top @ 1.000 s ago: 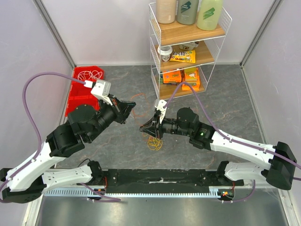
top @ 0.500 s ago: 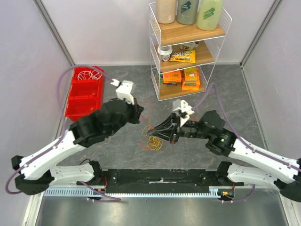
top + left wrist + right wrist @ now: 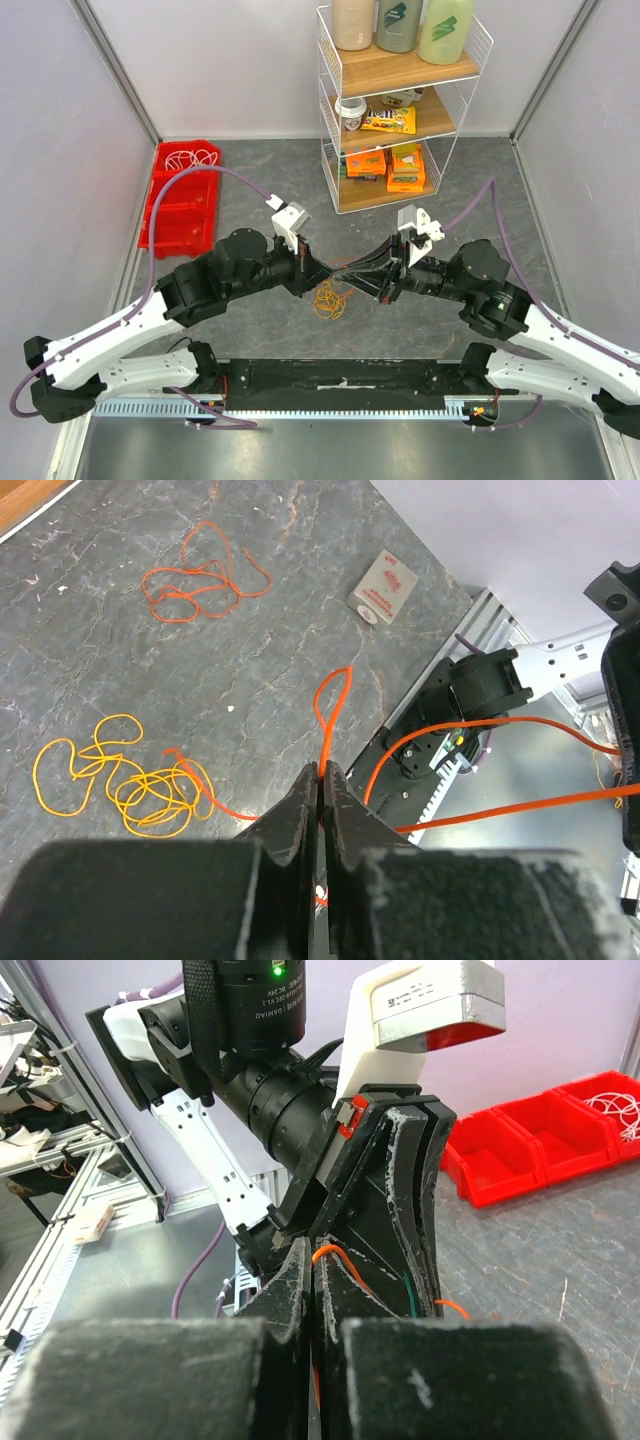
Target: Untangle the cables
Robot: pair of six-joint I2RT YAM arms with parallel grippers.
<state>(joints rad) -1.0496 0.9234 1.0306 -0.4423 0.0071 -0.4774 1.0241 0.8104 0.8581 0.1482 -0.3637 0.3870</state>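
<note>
Cable stretch between my two arms, shown from above and from both wrists. My left jaws are closed flat on a thin orange cable (image 3: 335,685). A narrow loop of it stands up just beyond their tips, and two more strands of the same cable run off rightward to my right jaws. One strand trails down beside a tangled yellow cable (image 3: 130,785); I cannot tell whether the two are caught together.

My right jaws are likewise pressed together. An orange sliver shows in the seam between them and a short orange arc just past the tips, so they grip the same cable.

In the top view both pairs of jaws meet almost tip to tip over the middle of the grey stone-patterned table (image 3: 250,190). The yellow cable lies on the table just on the near side of that meeting point, touched by neither pair. A second loose orange cable (image 3: 200,580) lies flat farther off. Thin white cables (image 3: 190,157) sit coiled in the far compartment of a red plastic bin (image 3: 180,215) at the table's left side, well apart from my jaws.
</note>
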